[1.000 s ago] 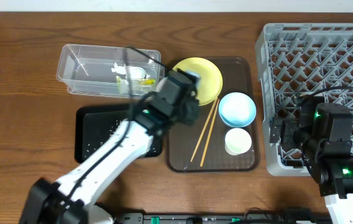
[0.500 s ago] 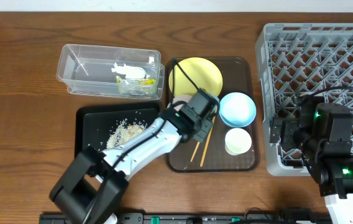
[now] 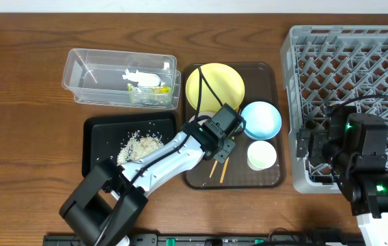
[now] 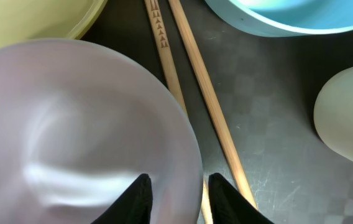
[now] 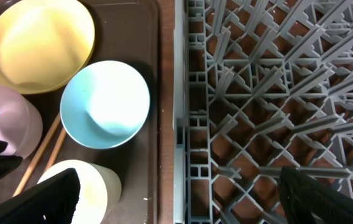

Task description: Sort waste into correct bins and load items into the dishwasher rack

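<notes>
My left gripper (image 3: 210, 126) is opening around the rim of the white bowl (image 3: 201, 118), low over the brown tray beside the yellow plate (image 3: 214, 80). In the left wrist view its fingers (image 4: 179, 194) straddle the bowl's rim (image 4: 83, 124), with the wooden chopsticks (image 4: 207, 106) just to the right. The light blue bowl (image 3: 261, 119) and small white cup (image 3: 261, 155) stand on the tray. Rice (image 3: 141, 145) lies in the black tray (image 3: 95, 147). Wrapper scraps (image 3: 146, 83) lie in the clear tub (image 3: 85, 75). My right gripper (image 5: 189, 199) is open and empty over the grey rack's (image 3: 351, 61) left edge.
The brown serving tray (image 3: 201, 179) sits between the black tray and the rack. The rack holds nothing. Bare wooden table (image 3: 23, 137) lies at the left and front. The left arm crosses the black tray's right corner.
My left arm has come down lower over the brown tray, its gripper now opening around the white bowl's rim. The rice in the black tray now shows. The right arm has not moved.
</notes>
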`<action>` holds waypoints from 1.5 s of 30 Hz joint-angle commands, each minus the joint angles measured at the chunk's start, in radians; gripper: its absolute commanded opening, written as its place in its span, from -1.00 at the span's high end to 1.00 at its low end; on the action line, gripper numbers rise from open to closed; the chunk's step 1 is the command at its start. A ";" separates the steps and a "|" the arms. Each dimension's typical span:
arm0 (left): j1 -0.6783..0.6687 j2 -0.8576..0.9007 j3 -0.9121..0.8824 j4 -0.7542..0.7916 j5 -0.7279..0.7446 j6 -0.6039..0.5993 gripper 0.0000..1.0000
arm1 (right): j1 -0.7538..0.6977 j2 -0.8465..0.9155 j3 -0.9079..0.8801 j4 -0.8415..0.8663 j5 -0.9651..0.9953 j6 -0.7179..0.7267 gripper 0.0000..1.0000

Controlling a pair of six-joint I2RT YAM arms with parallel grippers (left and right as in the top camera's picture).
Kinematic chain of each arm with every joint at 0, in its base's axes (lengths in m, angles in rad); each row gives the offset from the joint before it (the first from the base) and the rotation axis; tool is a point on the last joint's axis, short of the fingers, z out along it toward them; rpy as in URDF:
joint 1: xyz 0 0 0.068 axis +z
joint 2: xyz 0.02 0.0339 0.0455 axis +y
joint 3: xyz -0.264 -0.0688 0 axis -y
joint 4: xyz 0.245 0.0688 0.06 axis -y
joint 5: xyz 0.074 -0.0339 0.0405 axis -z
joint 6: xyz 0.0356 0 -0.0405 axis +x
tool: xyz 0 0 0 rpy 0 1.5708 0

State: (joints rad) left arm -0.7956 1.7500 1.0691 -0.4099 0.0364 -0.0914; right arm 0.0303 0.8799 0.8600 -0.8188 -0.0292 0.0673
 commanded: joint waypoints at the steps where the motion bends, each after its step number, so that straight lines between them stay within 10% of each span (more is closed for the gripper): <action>1: 0.007 -0.076 0.021 -0.005 -0.019 0.008 0.28 | -0.010 -0.003 0.019 -0.003 0.003 -0.005 -0.98; 11: 0.016 -0.290 0.026 0.046 -0.002 -0.169 0.14 | -0.010 -0.003 0.019 -0.004 0.003 -0.005 -0.98; 17: 0.006 -0.216 0.026 0.081 0.272 -0.256 0.14 | -0.010 -0.003 0.019 -0.004 0.003 -0.005 -0.99; 30: -0.018 0.005 0.026 0.138 0.375 -0.333 0.15 | -0.010 -0.003 0.019 -0.004 0.003 -0.005 -0.99; 36: -0.018 0.030 0.026 0.115 0.373 -0.332 0.88 | -0.010 -0.003 0.019 -0.005 0.003 -0.005 -0.98; 45: 0.065 -0.100 0.026 0.099 0.372 -0.299 0.88 | -0.010 -0.003 0.019 0.032 0.003 -0.005 -0.99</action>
State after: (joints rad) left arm -0.7780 1.7454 1.0897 -0.3073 0.3985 -0.4107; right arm 0.0303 0.8799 0.8600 -0.8055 -0.0288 0.0673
